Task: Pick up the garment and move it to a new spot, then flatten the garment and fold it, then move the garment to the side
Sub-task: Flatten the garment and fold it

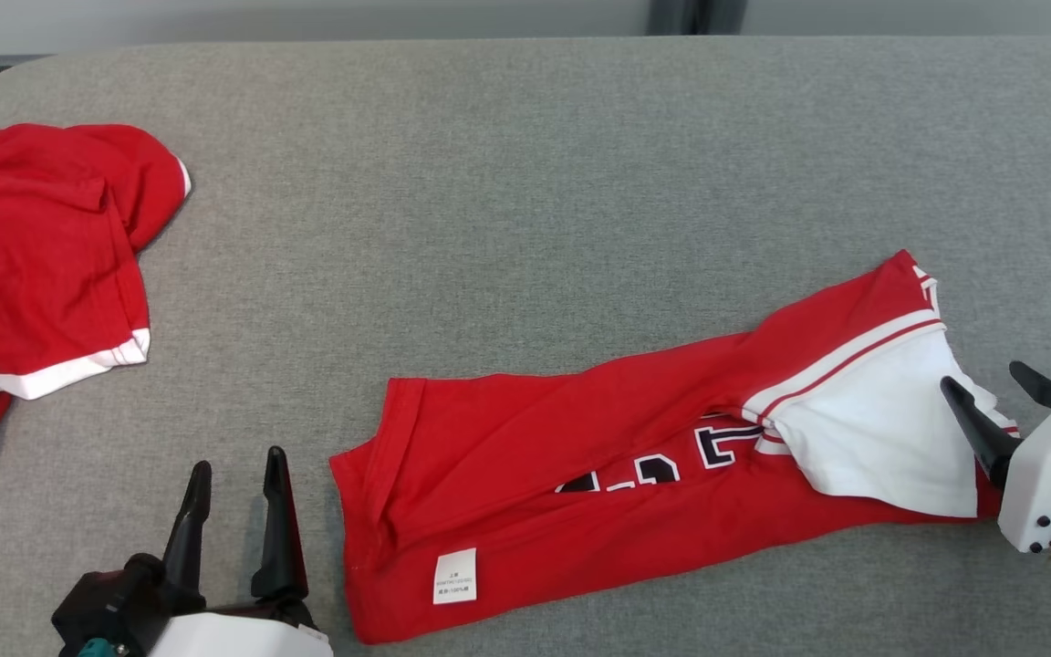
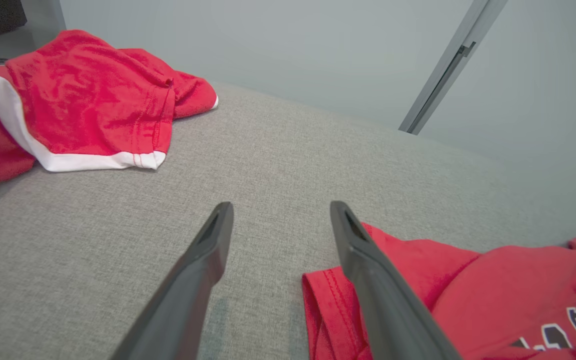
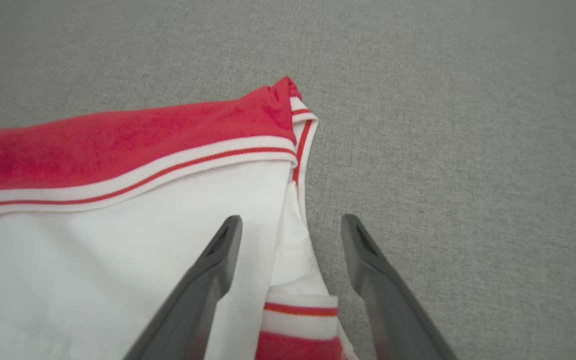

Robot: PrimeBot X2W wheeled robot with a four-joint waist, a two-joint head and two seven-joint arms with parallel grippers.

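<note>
Nearest, the left gripper (image 1: 238, 459) has its jaws apart and empty, just beside the hem end of the red jersey (image 1: 580, 438), which lies stretched across the grey fabric surface (image 1: 525, 182). The right gripper (image 1: 981, 374), jaws also apart, straddles the jersey's white sleeve edge. Farther left lies a second red garment (image 1: 33, 265). That makes two garments and two grippers.

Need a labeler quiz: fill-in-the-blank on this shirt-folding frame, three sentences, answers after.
The garment in front of the robot is red with a ____ panel at its right end. The left gripper and right gripper both have their jaws ____. A second red garment lies crumpled at the far ____ of the table.
Missing words: white; open; left.
</note>
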